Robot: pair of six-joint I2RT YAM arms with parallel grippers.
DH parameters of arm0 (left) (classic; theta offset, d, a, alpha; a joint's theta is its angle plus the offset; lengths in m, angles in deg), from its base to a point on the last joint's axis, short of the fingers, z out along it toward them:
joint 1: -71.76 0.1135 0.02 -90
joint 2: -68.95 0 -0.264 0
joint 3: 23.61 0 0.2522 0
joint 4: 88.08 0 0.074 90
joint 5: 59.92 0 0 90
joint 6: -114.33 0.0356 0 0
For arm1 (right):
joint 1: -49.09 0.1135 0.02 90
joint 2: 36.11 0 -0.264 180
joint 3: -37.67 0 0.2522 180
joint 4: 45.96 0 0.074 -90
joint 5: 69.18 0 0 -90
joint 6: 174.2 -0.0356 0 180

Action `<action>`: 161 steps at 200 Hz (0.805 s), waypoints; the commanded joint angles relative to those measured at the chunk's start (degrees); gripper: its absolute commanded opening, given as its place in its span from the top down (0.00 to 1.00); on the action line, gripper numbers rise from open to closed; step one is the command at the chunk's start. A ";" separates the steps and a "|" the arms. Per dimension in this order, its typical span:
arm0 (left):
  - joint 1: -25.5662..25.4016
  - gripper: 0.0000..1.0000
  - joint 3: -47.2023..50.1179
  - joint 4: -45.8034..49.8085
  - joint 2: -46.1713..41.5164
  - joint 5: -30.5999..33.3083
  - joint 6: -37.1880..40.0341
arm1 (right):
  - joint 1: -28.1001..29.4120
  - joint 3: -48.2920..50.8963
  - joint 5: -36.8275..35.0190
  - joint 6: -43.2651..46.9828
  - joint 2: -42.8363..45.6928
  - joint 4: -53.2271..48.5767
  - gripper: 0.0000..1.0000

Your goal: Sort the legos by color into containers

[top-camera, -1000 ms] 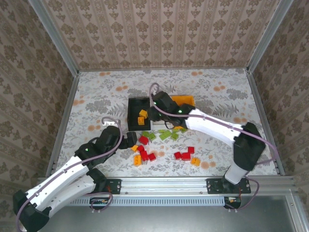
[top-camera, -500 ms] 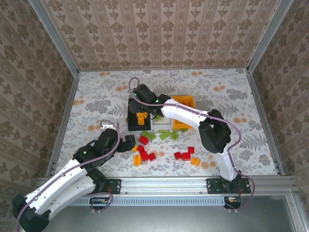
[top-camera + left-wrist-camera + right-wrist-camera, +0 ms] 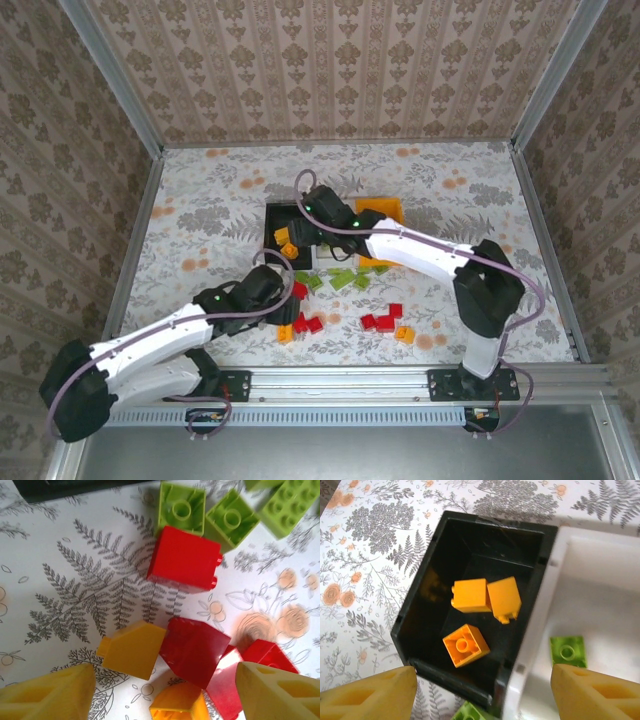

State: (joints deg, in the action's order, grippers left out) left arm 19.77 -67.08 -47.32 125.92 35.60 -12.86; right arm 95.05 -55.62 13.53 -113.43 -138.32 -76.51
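My left gripper [image 3: 165, 674] [image 3: 289, 299] hangs open low over the pile of loose legos. Between its yellow fingers [image 3: 50, 695] lie an orange-yellow brick [image 3: 132, 647], a red brick [image 3: 196, 650] and another orange brick [image 3: 180, 704], none of them gripped. My right gripper [image 3: 483, 670] [image 3: 300, 228] is open and empty above the black container [image 3: 415, 630] [image 3: 272, 215], which holds three orange bricks [image 3: 466, 645]. The white container [image 3: 600, 605] beside it holds a green brick [image 3: 567, 651]. The orange container [image 3: 385, 208] sits right of them, partly behind the right arm.
More loose bricks lie on the floral table: green ones [image 3: 345, 278] below the bins, red ones [image 3: 385, 322] and an orange one [image 3: 404, 334] to the right. Green bricks [image 3: 230, 520] and a red brick [image 3: 184, 557] lie beyond the left fingers. Metal rails [image 3: 130, 250] edge the table.
The right gripper swung over the black bin and opened, and a third orange brick now lies there. The left arm reached right, over the pile, and its jaws narrowed somewhat.
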 commanded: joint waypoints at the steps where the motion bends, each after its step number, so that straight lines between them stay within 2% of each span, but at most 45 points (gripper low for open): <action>1: -1.66 0.28 -3.27 0.86 2.45 4.53 2.72 | -0.51 4.91 -1.08 -2.57 4.58 3.20 0.27; 52: -4.85 0.36 -5.73 1.03 9.08 6.94 4.22 | -1.33 9.81 -2.20 -3.11 9.58 4.12 0.27; 93: -5.53 0.48 -6.32 0.78 11.80 6.52 3.92 | -2.38 11.40 -2.73 -3.21 11.54 4.34 0.27; 142: -5.62 0.71 -6.71 -0.20 12.38 5.38 4.31 | -3.49 12.72 -3.41 -3.61 12.95 4.30 0.27; 161: -5.60 0.76 -7.40 0.60 12.08 5.36 4.27 | -3.94 13.24 -3.65 -3.70 13.67 4.24 0.27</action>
State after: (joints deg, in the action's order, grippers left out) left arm 14.72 -72.37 -47.58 137.92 41.20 -9.06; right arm 91.74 -43.62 11.79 -116.14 -127.40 -72.95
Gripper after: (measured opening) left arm 0.266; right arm 0.735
